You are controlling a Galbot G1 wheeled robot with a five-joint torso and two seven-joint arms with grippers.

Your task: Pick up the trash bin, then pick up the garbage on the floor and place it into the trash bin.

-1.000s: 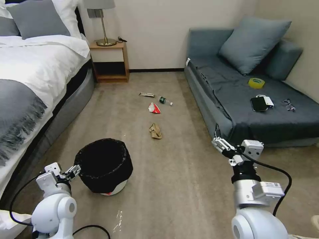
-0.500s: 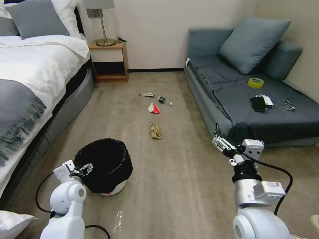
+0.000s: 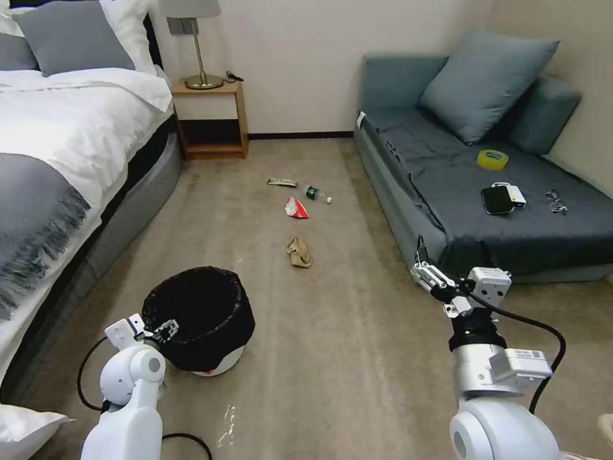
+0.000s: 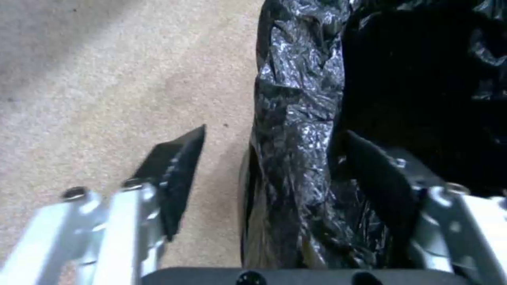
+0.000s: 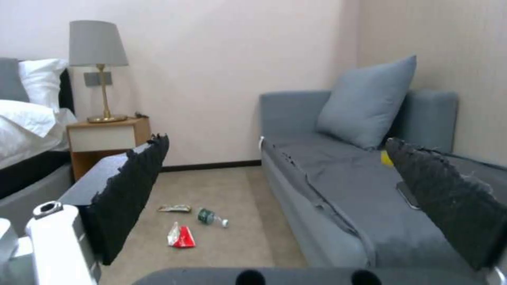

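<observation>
The left gripper (image 3: 167,328) is spread astride the near rim of the trash bin (image 3: 203,313), 1 finger (image 4: 177,174) outside over the carpet, the other inside the black liner. The bin stands on the floor by the bed (image 3: 70,160). The right gripper (image 3: 426,273) hangs spread and empty near the sofa (image 3: 485,198). Farther off lie 4 pieces of garbage (image 3: 298,252).

garbage (image 3: 298,251) beyond trash bin (image 3: 198,317), sofa (image 3: 447,191) rt
</observation>
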